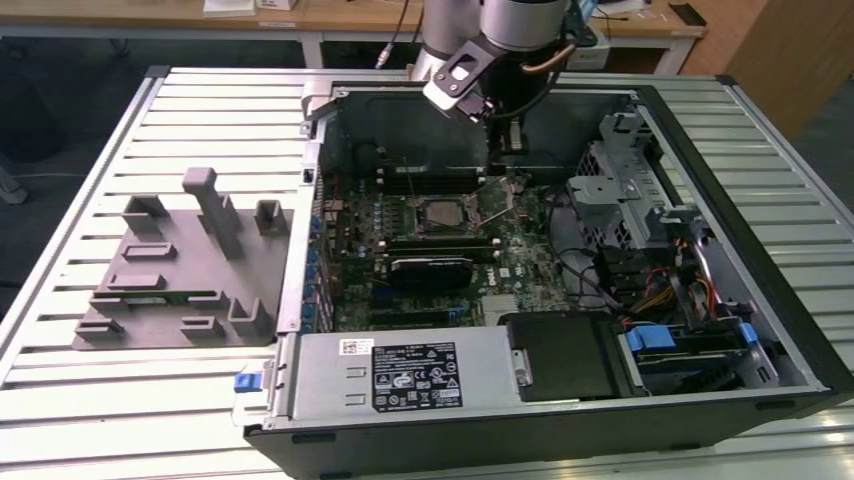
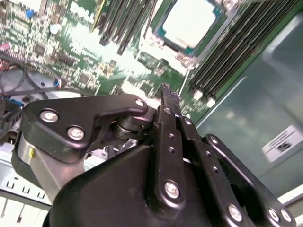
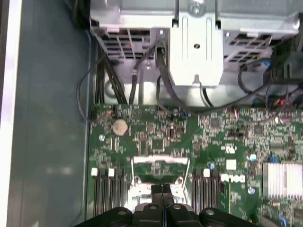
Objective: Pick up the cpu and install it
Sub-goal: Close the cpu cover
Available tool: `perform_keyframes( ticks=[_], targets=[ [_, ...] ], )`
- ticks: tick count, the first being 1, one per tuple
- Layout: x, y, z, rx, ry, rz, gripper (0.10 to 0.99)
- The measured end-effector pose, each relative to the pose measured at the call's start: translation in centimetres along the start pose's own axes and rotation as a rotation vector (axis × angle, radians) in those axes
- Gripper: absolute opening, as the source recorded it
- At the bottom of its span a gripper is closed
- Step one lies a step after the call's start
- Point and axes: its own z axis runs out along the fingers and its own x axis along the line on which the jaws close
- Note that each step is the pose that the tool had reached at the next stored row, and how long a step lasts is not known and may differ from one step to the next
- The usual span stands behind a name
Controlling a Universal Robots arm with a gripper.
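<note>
- Toward the exterior view's left, on the slatted worktop (image 1: 80, 400): grey fixture tray (image 1: 174, 270), well apart from the arm (image 1: 487, 50)
- Middle, inside the open computer case (image 1: 561, 445): cpu (image 2: 189, 21) flat in the motherboard socket (image 1: 411, 212), silvery plate up in the second wrist view; square, no long axis
- Just to the exterior view's right of the socket: hand (image 2: 165, 92), clenched, fingers pressed together on nothing visible; cpu just ahead of the fingertips

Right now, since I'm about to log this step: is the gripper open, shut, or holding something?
Gripper: fingers shut, with nothing seen between them; the cpu is not in its grasp.
</note>
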Motion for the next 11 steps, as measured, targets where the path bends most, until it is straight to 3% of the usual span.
perform_keyframes(
  ticks=[11],
  targets=[
    [0.0,3.78,0.21,0.002,0.0001,0.0,0.106]
  ],
)
